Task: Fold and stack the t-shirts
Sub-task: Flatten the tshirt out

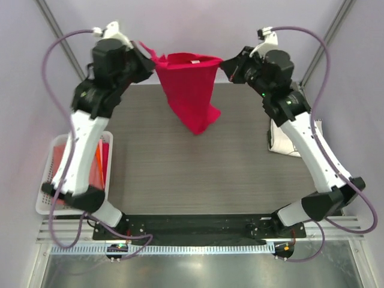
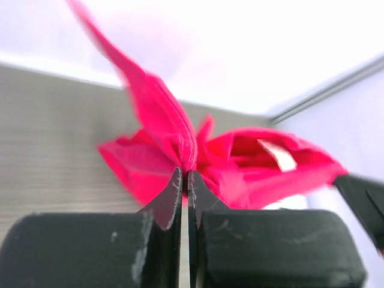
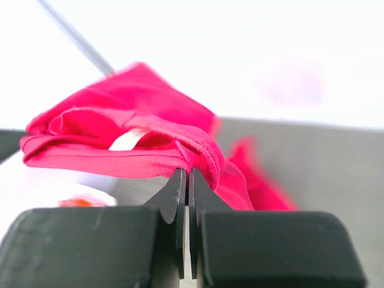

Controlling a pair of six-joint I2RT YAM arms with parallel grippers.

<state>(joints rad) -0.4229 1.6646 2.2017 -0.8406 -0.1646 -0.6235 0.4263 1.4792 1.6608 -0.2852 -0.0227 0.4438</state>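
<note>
Basket (image 1: 42,201) sits at 9 o'clock off the table (image 1: 180,174), with red material inside. Left gripper (image 1: 146,57), at 11 o'clock, is clenched on 1 upper corner of the crimson t-shirt (image 1: 189,90). The shirt hangs at 12 o'clock, stretched between the 2 grippers, white tag (image 1: 195,61) uppermost. Right gripper (image 1: 227,65), at 1 o'clock, is clenched on the opposite corner.

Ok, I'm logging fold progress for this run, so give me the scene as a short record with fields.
held item: crimson t-shirt, hanging stretched between both arms
left gripper: jaws shut on one end of its top edge
right gripper: jaws shut on the other end
tag: white, showing inside the collar
lower end: near the table, contact unclear
basket: white, beside the table's left edge
</note>
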